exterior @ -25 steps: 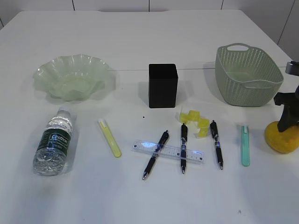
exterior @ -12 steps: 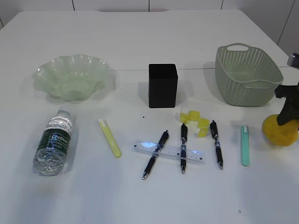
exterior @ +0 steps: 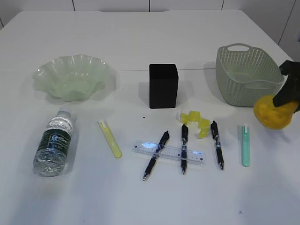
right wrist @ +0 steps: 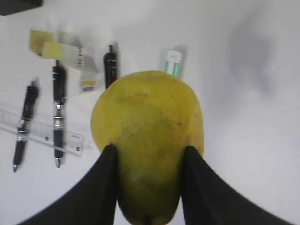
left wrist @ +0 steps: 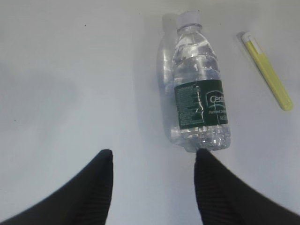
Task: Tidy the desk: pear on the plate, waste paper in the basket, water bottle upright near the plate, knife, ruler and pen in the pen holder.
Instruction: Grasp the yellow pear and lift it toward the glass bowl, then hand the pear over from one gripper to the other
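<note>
Pear gripped and lifted at the right; bottle lying on its side at the left.

On the white counter, the water bottle lies flat, just ahead of the left end effector, whose jaws stand open with nothing between them. The plate sits behind the bottle, the pen holder mid-counter, the basket at the far right. The right end effector is clamped on the pear, held clear of the counter in front of the basket.
</note>
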